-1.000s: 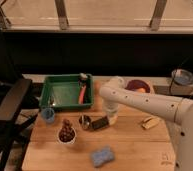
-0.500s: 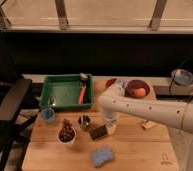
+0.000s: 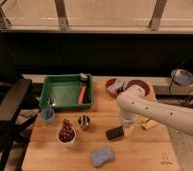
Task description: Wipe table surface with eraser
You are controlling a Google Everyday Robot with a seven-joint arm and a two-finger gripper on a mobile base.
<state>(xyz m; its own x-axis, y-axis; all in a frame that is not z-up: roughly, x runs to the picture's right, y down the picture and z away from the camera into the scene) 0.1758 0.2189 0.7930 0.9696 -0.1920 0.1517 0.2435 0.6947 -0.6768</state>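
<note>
Presently, the claw (image 3: 124, 129) is lowered to the surface (image 3: 140, 150) near its middle, directly beside the eraser (image 3: 114, 133), which lies flat there and appears to be touched by it; the claw is closed. For the wiping to be done well, the eraser should be kept flat, pressed evenly, and drawn across bare wood, clear of the small metal cup (image 3: 84, 121) and the blue-grey pad (image 3: 102, 156). A green tray (image 3: 65, 104) is noted holding a red-handled tool (image 3: 82, 93). A white bowl (image 3: 66, 135) holds something brown. A blue cup (image 3: 48, 115) shows no visible contents.
</note>
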